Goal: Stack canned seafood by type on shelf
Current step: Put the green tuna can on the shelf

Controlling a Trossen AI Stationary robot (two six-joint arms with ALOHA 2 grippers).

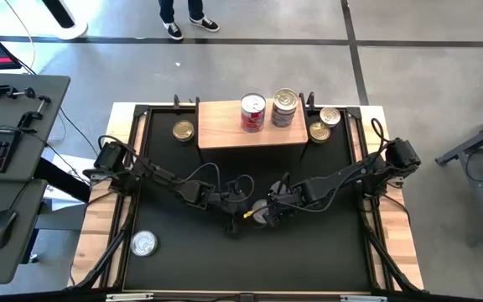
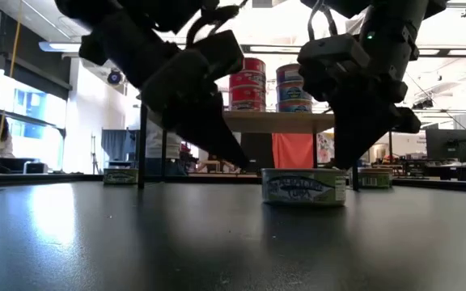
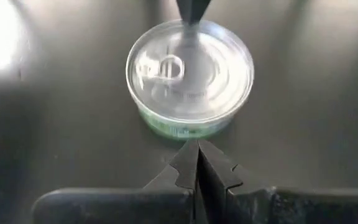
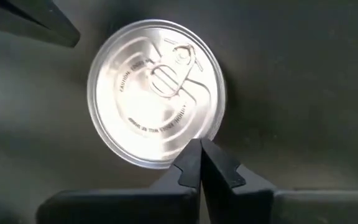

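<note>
The black mat (image 1: 250,260) has wide bare room on the arms' side of the shelf (image 1: 225,126). The shelf carries a red-labelled stack (image 1: 252,111) beside a bluish stack (image 1: 284,107); loose tins lie off both its ends. Well out from the shelf, a greenish tin (image 2: 304,186) shows a fish drawing; its lettering cannot be read. The left gripper (image 3: 197,146) and right gripper (image 4: 199,144), both clenched empty, flank it.
</note>
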